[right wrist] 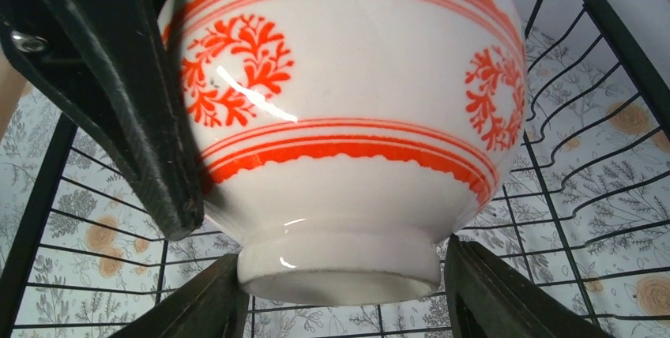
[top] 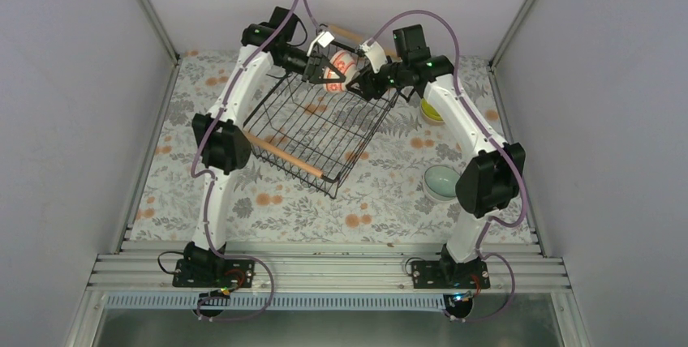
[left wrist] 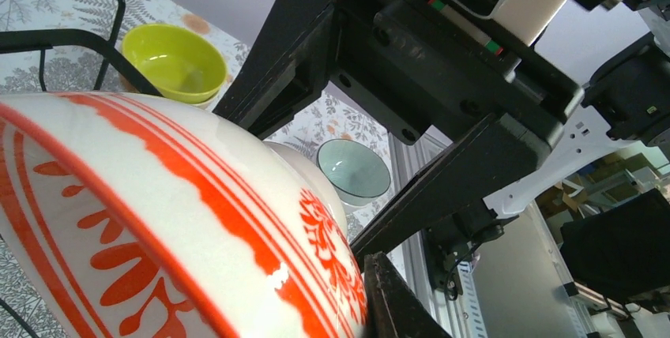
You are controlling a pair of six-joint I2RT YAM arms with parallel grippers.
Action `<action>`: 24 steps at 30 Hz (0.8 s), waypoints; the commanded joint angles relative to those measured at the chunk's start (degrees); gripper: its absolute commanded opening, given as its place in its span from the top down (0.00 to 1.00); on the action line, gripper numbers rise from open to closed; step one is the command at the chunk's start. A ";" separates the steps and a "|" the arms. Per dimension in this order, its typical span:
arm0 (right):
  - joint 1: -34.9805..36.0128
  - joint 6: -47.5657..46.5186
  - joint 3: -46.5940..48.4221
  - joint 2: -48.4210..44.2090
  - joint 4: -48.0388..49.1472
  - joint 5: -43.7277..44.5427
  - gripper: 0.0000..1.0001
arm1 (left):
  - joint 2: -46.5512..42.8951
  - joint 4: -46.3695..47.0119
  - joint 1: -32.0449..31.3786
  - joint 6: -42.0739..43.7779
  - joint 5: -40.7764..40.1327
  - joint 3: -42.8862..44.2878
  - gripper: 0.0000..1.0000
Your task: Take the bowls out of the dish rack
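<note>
— Glazed ceramic: slick, rigid, breakable?
— Likely. The left gripper [top: 324,71] clamps the wall of the patterned bowl [right wrist: 348,117] above the dish rack [top: 316,124]; its foot sits between the fingers of the right gripper [right wrist: 344,294], contact unclear. Let go of that foot.

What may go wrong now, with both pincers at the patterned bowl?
1. The left pincer seems to hold the red-patterned bowl by its rim, while the right pincer straddles its glossy foot. If one lets go early, the bowl may drop onto the dish rack.
2. The yellow-green bowl and mint bowl sit near the right arm; a swing might hit them.
</note>
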 commanded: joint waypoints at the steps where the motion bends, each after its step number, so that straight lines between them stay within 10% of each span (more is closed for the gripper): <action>1: -0.25 -2.20 -0.68 -3.08 -0.35 1.02 0.39 | -3.44 1.46 -0.91 0.99 1.45 0.33 0.90; 12: -0.54 -6.21 -4.26 -12.22 -7.59 7.29 0.31 | -4.20 2.49 -3.08 1.02 -9.55 -0.19 0.98; 24: -8.71 -7.40 -4.76 -17.84 -14.32 14.97 0.25 | -9.17 2.71 -12.15 6.64 -45.88 -0.43 0.98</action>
